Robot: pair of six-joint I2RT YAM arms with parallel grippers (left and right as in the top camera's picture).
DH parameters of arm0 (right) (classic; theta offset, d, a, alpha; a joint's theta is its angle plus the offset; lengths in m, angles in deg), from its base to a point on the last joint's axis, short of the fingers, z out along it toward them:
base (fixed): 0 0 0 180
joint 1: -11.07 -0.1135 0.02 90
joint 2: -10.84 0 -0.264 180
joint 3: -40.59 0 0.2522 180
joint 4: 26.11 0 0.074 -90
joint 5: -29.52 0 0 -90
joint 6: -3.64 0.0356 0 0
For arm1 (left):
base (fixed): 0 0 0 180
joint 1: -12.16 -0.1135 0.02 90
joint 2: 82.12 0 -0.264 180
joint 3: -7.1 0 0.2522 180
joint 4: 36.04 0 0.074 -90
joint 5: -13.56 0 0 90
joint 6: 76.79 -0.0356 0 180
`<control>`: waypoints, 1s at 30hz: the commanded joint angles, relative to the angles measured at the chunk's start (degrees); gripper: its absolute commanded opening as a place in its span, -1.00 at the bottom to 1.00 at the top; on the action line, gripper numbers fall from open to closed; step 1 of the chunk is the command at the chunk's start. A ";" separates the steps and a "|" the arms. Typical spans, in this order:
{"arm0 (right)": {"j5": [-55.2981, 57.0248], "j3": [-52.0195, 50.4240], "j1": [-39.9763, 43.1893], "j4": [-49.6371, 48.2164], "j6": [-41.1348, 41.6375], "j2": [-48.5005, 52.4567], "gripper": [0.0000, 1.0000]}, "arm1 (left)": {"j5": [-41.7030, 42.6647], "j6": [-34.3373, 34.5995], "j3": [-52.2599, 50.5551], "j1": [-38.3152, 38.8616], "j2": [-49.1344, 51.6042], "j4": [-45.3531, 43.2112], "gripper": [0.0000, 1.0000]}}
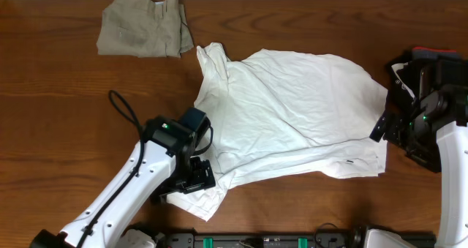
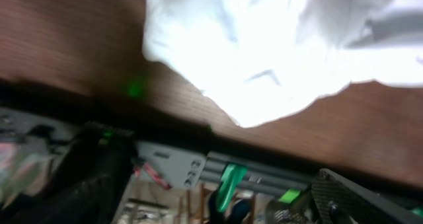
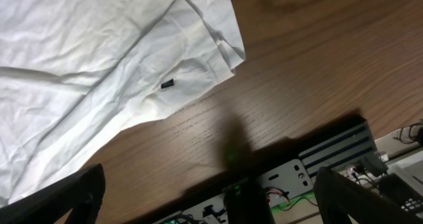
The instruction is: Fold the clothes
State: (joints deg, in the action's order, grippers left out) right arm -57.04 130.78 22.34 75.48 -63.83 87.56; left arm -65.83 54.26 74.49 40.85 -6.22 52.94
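White arms point(image 1: 117, 193) carry black grippers point(image 1: 196, 176), a looped black cable point(image 1: 128, 110) and green lights point(image 1: 165, 126)

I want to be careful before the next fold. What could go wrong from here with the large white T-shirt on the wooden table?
1. The large white cotton T-shirt lies wrinkled, with uneven overlapping layers. The open left gripper over its front corner may pinch only one layer and skew the fold.
2. That corner reaches close to the brown wooden table's front edge, so a pull toward the front could drag cloth over it.
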 commanded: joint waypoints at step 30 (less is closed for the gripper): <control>-6.73 -13.27 -0.59 -10.95 1.22 -0.44 0.98 | 4.17 19.10 -24.52 0.15 -0.13 -27.56 0.96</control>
State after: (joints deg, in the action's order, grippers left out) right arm -63.33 117.86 22.34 64.77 -63.33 87.56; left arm -60.54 69.83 51.45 40.83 -6.22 26.30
